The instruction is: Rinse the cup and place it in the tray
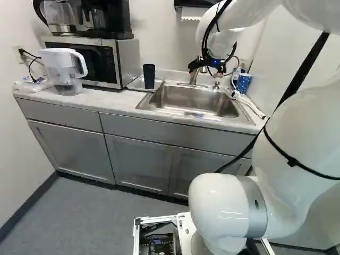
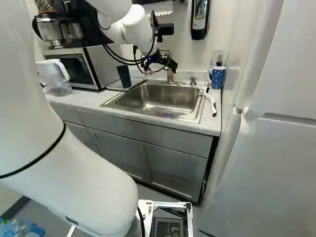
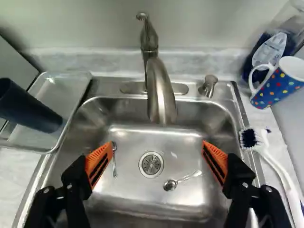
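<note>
Arm: white, reaching forward over the desk [image 1: 106, 102], its gripper [image 2: 162, 65] above the sink
Microwave: on the desk, coffee maker [image 1: 105, 20] on top; microwave [image 1: 87, 59] just beyond the pitcher
Sink: steel basin [image 1: 187, 100] set into the desk, under the jaws in the wrist view
Tray: shallow metal [image 3: 71, 95], beside the sink, between it and the microwave
Pitcher: white and clear [image 1: 62, 69], on the desk in front of the microwave
Jaws: wide apart, nothing between the orange pads [image 3: 99, 164]
Cup: dark [image 3: 28, 105], upright in the tray, outside the jaws, ahead of and beyond the one on the tray side; touched by neither
Mug: blue with coloured dots [image 3: 280, 84], upright at the sink's other side, near a bottle [image 3: 270, 50]; ahead of and beyond the other jaw
Faucet: ahead of the jaws, spout [image 3: 161, 95] over the basin
Brush: white [image 3: 280, 173], bristles at the sink's rim on the mug's side, handle along the desk
Spoons: two in the basin, one [image 3: 114, 159] by the tray-side jaw, one [image 3: 178, 181] near the drain
Drain: round [image 3: 151, 164], between the jaws in the wrist view, down on the basin floor
</note>
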Tool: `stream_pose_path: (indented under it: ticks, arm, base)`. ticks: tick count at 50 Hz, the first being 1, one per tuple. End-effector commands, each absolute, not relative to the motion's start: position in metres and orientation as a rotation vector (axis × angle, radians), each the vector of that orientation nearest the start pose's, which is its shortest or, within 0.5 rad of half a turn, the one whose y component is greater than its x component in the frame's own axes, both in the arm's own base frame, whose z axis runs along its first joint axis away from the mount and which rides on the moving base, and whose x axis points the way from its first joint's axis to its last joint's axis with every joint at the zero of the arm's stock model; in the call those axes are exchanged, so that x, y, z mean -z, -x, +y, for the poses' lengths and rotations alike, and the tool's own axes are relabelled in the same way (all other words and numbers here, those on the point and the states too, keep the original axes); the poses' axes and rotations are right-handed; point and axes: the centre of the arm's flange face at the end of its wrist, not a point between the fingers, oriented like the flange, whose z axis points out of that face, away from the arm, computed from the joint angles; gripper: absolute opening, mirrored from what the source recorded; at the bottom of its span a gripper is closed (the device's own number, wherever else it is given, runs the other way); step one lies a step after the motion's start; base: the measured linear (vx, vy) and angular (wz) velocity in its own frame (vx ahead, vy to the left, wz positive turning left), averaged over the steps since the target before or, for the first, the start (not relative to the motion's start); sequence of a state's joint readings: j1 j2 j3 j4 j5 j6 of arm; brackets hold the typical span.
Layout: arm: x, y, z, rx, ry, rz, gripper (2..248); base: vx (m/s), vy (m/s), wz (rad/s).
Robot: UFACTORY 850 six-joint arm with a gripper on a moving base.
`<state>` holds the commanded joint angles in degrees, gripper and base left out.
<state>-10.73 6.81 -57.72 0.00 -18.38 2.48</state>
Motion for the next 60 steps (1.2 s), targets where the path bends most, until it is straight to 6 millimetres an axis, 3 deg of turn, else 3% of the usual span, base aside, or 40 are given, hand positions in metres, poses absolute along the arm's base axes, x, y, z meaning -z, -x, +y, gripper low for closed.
stream_pose_path:
  ticks: [17,60]
  arm:
    - [-0.632,-0.439,-0.085,1.022,3.0,0.352,247]
    - [-0.632,-0.439,-0.085,1.022,3.0,0.352,247]
  base:
    - [0.0,0.0,0.0]
    - [0.0,0.0,0.0]
